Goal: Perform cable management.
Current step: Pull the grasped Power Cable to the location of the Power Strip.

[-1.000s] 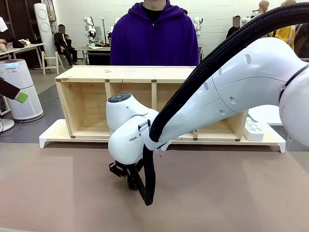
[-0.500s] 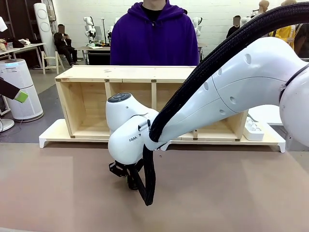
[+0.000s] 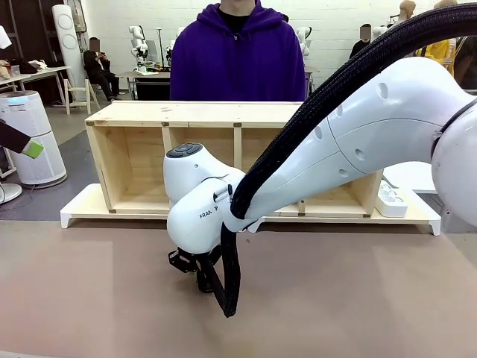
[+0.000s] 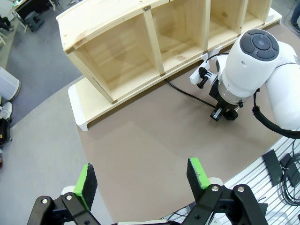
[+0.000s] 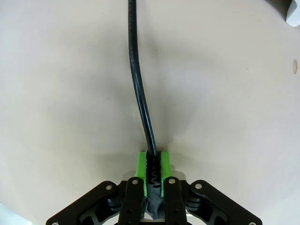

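Note:
The thin black cable (image 5: 137, 89) lies on the tan tabletop and ends between the green pads (image 5: 140, 169) of my right gripper (image 5: 153, 165), which is shut on it. From above, the cable (image 4: 186, 92) runs out from under the wooden shelf (image 4: 117, 42) to my right gripper (image 4: 224, 114), which points down at the table. In the front view the right gripper (image 3: 200, 282) sits low under its white wrist, just in front of the shelf (image 3: 194, 113). My left gripper (image 4: 140, 180) hangs high over the table, open, with nothing between its fingers.
A person in a purple hoodie (image 3: 237, 60) stands behind the shelf. A white power strip (image 3: 391, 200) lies on the shelf's base board at the right. The brown table (image 3: 358, 298) is bare but for the thin black cable in front of the shelf. A metal rail with cables (image 4: 281, 164) borders the table.

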`<state>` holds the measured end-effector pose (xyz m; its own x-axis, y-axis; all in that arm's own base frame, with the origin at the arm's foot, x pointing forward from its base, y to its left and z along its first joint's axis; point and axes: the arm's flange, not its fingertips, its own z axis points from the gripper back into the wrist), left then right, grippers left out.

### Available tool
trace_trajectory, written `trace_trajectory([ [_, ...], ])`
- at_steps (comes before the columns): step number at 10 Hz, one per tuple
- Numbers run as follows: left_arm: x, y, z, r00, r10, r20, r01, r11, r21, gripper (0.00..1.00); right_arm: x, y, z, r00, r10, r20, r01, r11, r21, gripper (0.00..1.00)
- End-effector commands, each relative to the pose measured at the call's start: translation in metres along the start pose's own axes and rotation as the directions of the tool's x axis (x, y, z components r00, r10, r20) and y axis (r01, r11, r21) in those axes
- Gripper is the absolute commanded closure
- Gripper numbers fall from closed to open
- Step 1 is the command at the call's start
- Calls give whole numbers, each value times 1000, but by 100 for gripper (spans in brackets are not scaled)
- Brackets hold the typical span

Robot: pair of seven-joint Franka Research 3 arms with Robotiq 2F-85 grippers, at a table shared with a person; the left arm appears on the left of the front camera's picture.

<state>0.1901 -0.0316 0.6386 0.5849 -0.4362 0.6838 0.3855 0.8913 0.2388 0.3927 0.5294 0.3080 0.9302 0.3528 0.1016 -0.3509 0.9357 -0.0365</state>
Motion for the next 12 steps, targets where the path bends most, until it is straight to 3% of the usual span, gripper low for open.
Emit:
trace_trajectory([
  [1, 1, 1, -1, 1000, 8, 2, -8, 1000, 8, 0, 0, 0, 0, 1000, -2, -1, 2, 1000, -1, 100],
  [6, 1, 1, -1, 1000, 8, 2, -8, 1000, 8, 0, 0, 0, 0, 1000, -2, -1, 2, 1000, -1, 100],
  [7, 1, 1, -1, 1000, 8, 2, -8, 1000, 8, 0, 0, 0, 0, 1000, 0, 0, 0, 1000, 0, 86],
  [9, 1, 1, -1, 1000, 8, 2, -8, 1000, 8, 0, -10, 3, 26, 1000, 9, -28, -10, 998, -61, 86],
  [12, 1, 1, -1, 1000, 8, 2, -8, 1000, 8, 0, -70, 8, 51, 999, 29, -20, -30, 999, -39, 86],
])
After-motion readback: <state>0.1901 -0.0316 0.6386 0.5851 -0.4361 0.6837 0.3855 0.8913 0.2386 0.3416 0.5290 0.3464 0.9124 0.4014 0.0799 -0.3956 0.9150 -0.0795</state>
